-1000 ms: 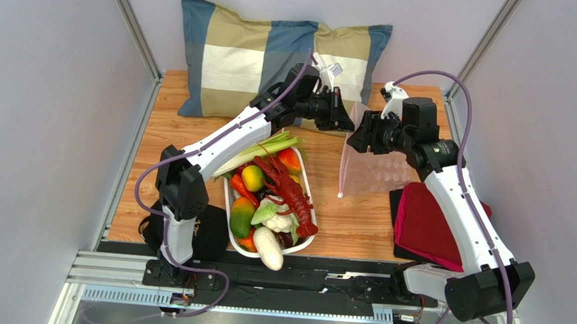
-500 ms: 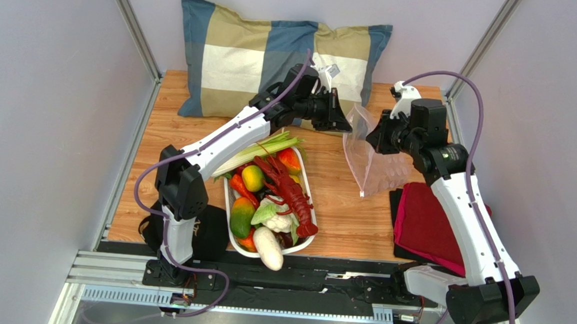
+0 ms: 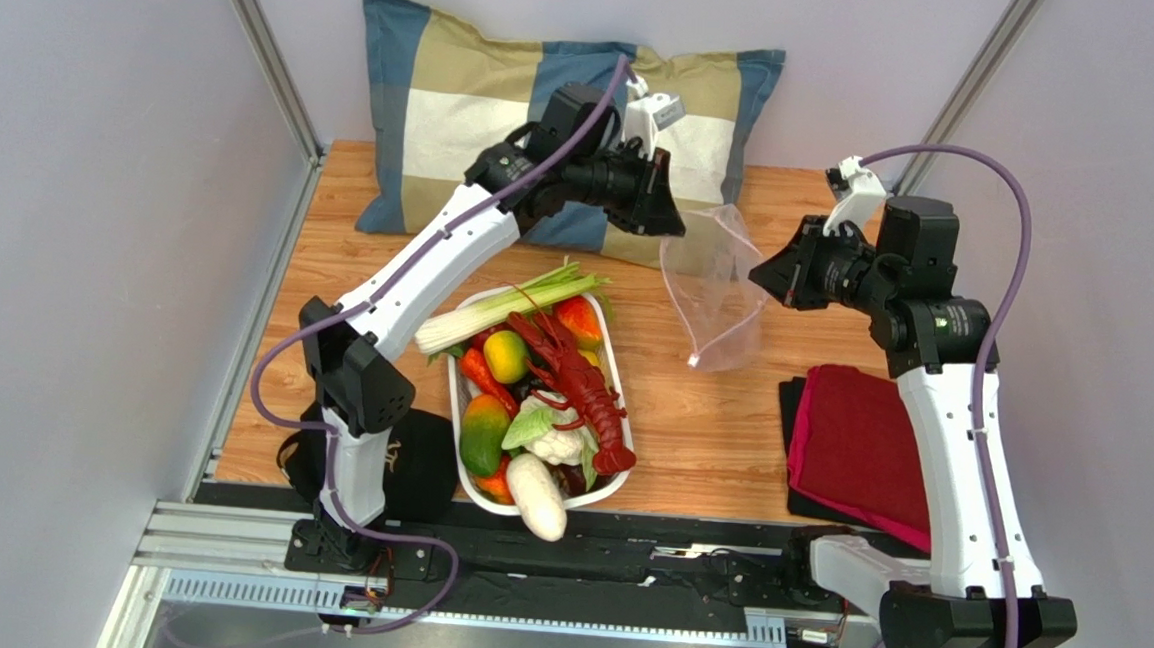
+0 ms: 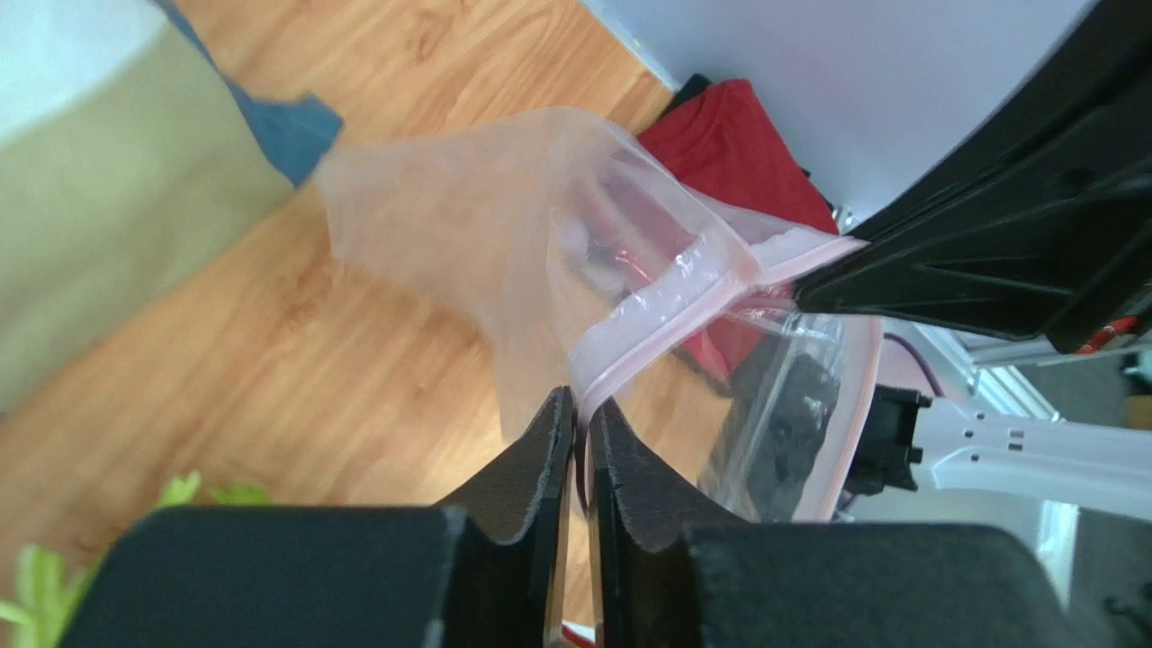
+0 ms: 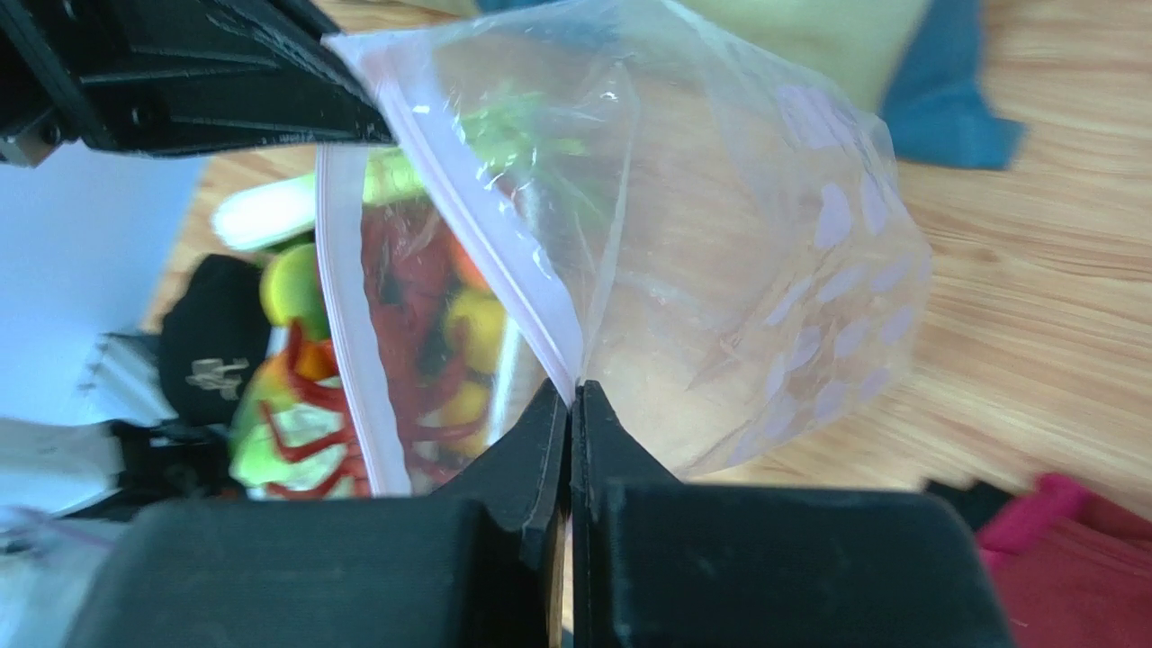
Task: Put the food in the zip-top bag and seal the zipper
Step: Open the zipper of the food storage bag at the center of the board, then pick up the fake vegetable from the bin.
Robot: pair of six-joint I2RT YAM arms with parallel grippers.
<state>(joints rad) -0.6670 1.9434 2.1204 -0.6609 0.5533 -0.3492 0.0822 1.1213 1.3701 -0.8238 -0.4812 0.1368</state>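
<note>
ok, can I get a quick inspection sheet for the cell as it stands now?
Surface: wooden table, no spills seen.
Job's things: zip-top bag held up, mouth spread, looks empty; zipper unsealed; toy food all in white basket.
Clutter: plaid pillow at back, red cloth on right.
Grippers: left gripper and right gripper each shut on bag rim.
Cables: purple cables loop off both arms, clear of bag.
Surroundings: grey enclosure walls; black cap at front left.

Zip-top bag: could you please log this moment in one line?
zip-top bag: held, empty, unsealed | left hand: shut on zipper | right hand: shut on zipper | food: in basket
</note>
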